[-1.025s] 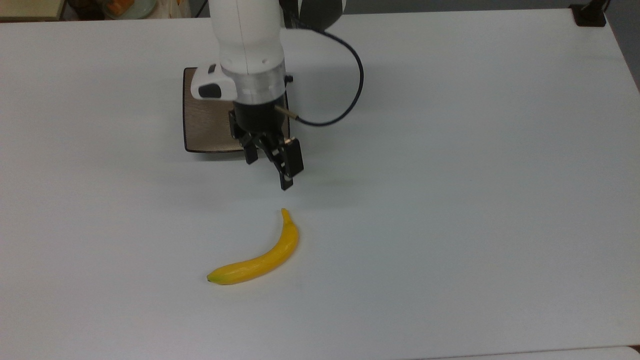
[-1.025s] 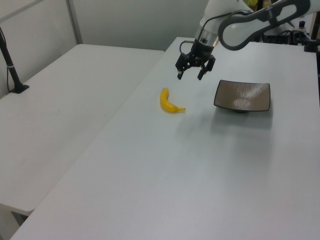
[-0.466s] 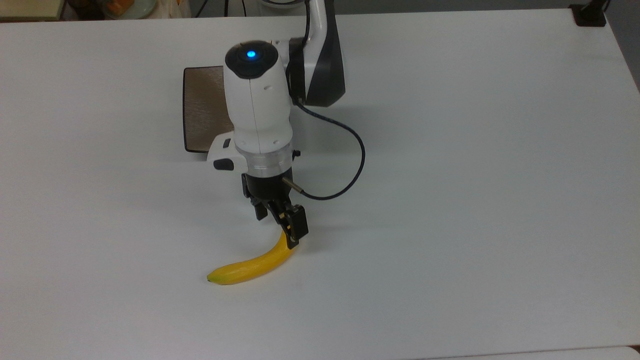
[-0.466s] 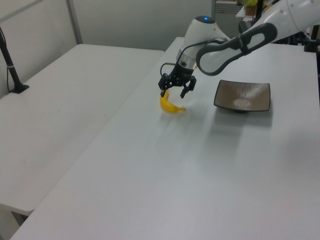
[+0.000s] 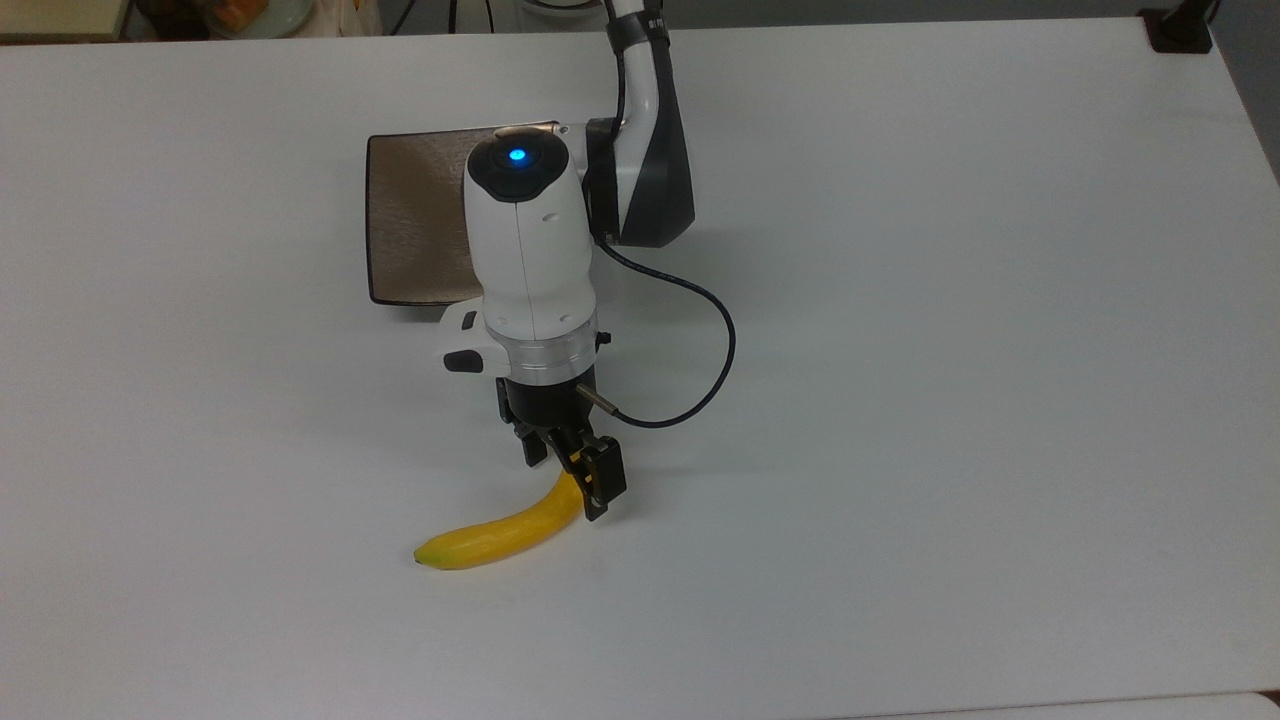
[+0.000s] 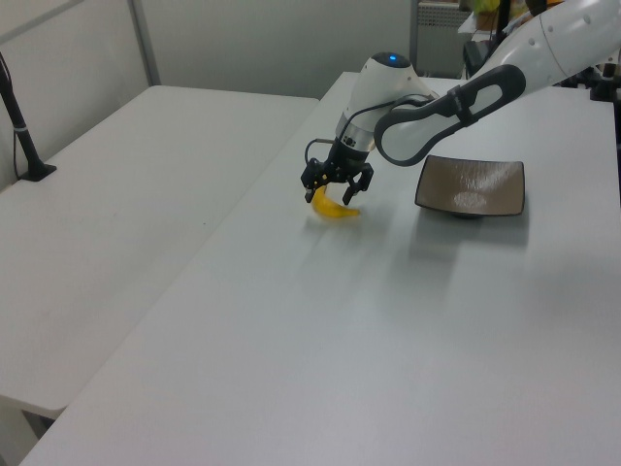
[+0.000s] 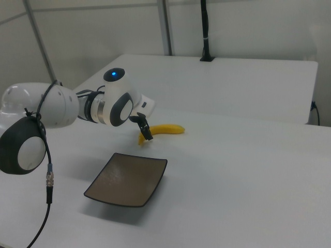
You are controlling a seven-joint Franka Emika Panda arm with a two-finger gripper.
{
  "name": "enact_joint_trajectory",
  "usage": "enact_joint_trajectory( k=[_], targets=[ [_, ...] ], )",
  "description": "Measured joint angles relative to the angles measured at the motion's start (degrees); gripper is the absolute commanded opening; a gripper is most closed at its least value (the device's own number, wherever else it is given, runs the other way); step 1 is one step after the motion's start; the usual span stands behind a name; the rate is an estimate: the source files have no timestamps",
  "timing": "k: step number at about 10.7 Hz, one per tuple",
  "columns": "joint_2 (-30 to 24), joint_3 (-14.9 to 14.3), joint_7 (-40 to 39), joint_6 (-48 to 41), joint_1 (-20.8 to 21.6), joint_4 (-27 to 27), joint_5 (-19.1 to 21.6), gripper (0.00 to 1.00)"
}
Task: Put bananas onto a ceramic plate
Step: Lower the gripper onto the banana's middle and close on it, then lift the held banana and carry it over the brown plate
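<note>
A second ago the gripper (image 5: 570, 485) hung open above the plate's near edge; now it has come down to the table (image 5: 950, 350) and its open fingers straddle the banana (image 5: 500, 533) at the stem end, one on each side, not yet closed. The banana lies flat where it was, at about 6 o'clock from the plate (image 5: 415, 225) in the top view (well apart from it). The plate is bare. So the reach looks done and the grasp is probably next; a grip this near the end could let the fruit swing when lifted.
</note>
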Motion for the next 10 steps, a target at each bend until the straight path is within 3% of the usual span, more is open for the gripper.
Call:
enact_joint_trajectory(
  k=[10],
  targets=[
    [-0.4, 0.1, -0.1, 0.0, -0.3, 1.0, -1.5, 0.19]
  ],
)
